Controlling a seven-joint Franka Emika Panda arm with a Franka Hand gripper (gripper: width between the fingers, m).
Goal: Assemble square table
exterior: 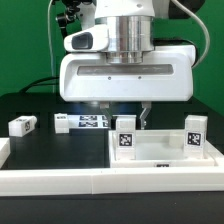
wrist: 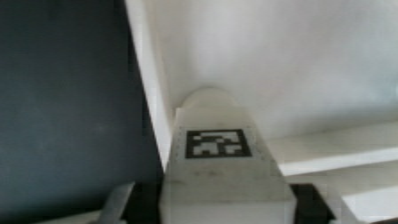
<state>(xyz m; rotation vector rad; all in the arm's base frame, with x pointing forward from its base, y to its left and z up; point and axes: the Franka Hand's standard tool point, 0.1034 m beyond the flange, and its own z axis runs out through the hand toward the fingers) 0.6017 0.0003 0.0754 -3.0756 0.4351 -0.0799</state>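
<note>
The gripper [exterior: 122,110] hangs over the corner of the tabletop [exterior: 160,152] on the exterior view's left, its jaws drawn in narrow around one white leg [exterior: 125,136]. In the wrist view this leg [wrist: 217,150] sits squarely between the fingers [wrist: 128,205], one finger against each flank, with its black-and-white tag facing the camera and its rounded end pointing away from the gripper [wrist: 217,203]. The leg stands along the edge of the tabletop [wrist: 302,70], where the white slab meets the dark table [wrist: 63,90]. From the exterior view the leg is upright directly below the claw, with the fingers visible there on either side of its top. A second leg [exterior: 194,134] stands upright at the tabletop's opposite corner, well apart from the claw. A loose leg [exterior: 22,125] lies on the table toward the exterior view's left, with the marker board [exterior: 85,122] between it and the gripper. The border wall [exterior: 60,180] runs along the front.
</note>
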